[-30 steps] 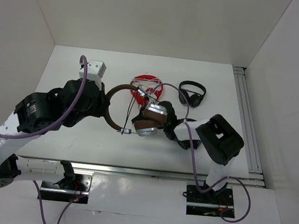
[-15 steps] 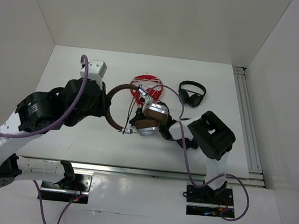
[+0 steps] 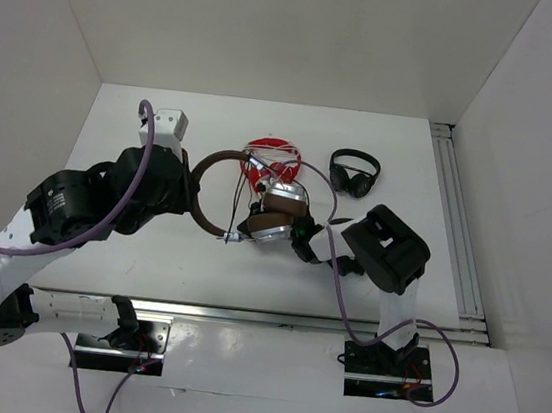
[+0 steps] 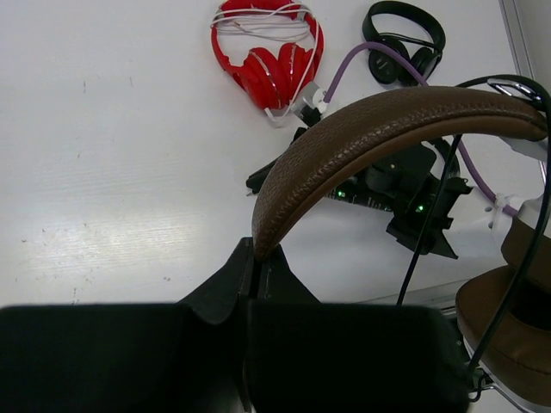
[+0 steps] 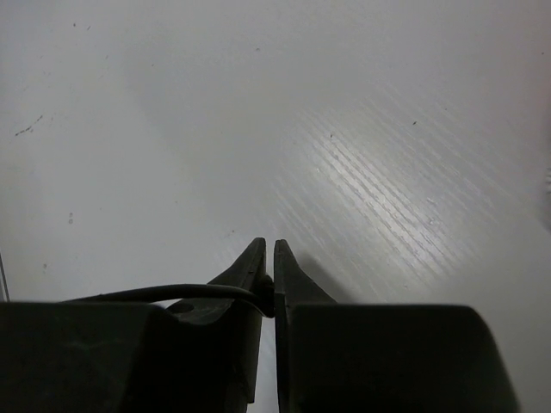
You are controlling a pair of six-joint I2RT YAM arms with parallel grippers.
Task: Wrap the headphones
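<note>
left end effector (image 4: 254,258): jaws closed tight on the middle of the brown headband (image 4: 370,129). the band arches up and away from my fingers, so i judge the headphones (image 3: 268,228) to be lifted rather than lying flat.

right end effector (image 5: 269,258): jaws nearly shut, with the thin dark cable (image 5: 164,292) pinched between them and trailing off to one side. only bare bench (image 5: 362,129) shows beyond the tips.

position: the headphones sit mid-bench between my two arms, with the ear cups (image 3: 276,207) toward the right arm. the red headphones (image 4: 267,60) are just behind them. a small black pair (image 4: 405,39) lies further right, apart. a strand of cable crosses the band in the left wrist view.

step, as i judge it: mid-wrap, with the left arm anchoring and the right arm carrying cable.

next move calls for:
- leading the cable round the band or cups under light tension
- a firm pinch, since the thin cable could slip out
- a path clear of the red pair's cord
</note>
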